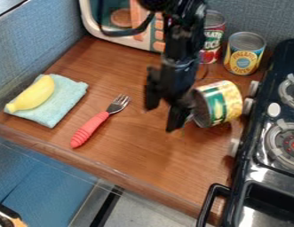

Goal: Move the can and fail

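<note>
1. Reference: the clock is centred on the black 2-finger gripper [163, 120]; 12 o'clock is the top edge of the camera view.
2. Gripper position: it hangs from 12 o'clock over the middle of the brown wood-grain counter [146, 155].
3. Finger state: the 2 fingers stand apart, with their tips directed downward.
4. Task object: the yellow, green and white cylindrical can [217, 104] lies tipped on its side at 3 o'clock, just beside the gripper. Its bare metal end faces 9 o'clock. Contact with the near finger cannot be determined.
5. At 1 o'clock: a red-labelled cylindrical metal can [213, 39] stands upright, partly behind the arm.
6. At 2 o'clock: a yellow-and-blue-labelled cylindrical metal can [244, 55] stands upright.
7. At 4 o'clock: a black stove with round metal burners [264, 166] adjoins the counter.
8. Between 8 and 9 o'clock: a fork with silver metal tines and a ribbed coral-red handle [89, 129] lies flat, tines toward 1 o'clock.
9. At 9 o'clock: a yellow toy banana [33, 94] rests on a folded light-blue cloth [57, 111].
10. At 11 o'clock: a white toy microwave with orange buttons [88, 20] stands at the rear.
</note>
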`<state>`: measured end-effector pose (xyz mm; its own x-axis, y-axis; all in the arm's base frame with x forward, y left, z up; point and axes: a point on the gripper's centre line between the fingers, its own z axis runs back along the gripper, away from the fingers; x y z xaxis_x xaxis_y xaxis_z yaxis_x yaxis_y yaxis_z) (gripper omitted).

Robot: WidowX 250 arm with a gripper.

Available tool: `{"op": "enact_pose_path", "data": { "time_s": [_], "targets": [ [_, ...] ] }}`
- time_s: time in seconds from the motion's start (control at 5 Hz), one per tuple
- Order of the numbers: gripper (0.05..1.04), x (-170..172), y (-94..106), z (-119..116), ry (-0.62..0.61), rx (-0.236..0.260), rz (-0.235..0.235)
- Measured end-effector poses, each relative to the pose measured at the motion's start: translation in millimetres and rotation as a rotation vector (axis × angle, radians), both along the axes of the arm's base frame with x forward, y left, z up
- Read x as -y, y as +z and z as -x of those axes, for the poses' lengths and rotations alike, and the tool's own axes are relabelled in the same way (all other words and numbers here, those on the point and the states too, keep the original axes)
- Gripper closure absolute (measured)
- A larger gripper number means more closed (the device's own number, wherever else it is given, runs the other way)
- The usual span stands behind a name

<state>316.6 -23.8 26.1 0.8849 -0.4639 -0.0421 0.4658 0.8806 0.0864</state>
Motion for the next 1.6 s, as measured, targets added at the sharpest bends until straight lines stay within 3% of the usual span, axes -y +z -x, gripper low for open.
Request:
{"op": "enact_pose_path", "data": {
  "time_s": [0.2,0.6,1.6],
  "targets": [
    [0.083,-4,-4.0,9,-0.015,-0.009,-0.005],
    [0.083,-14,37.4,15,0.029,0.094,0.023],
    [0.083,-15,39.7,15,0.031,0.1,0.023]
  ]
}}
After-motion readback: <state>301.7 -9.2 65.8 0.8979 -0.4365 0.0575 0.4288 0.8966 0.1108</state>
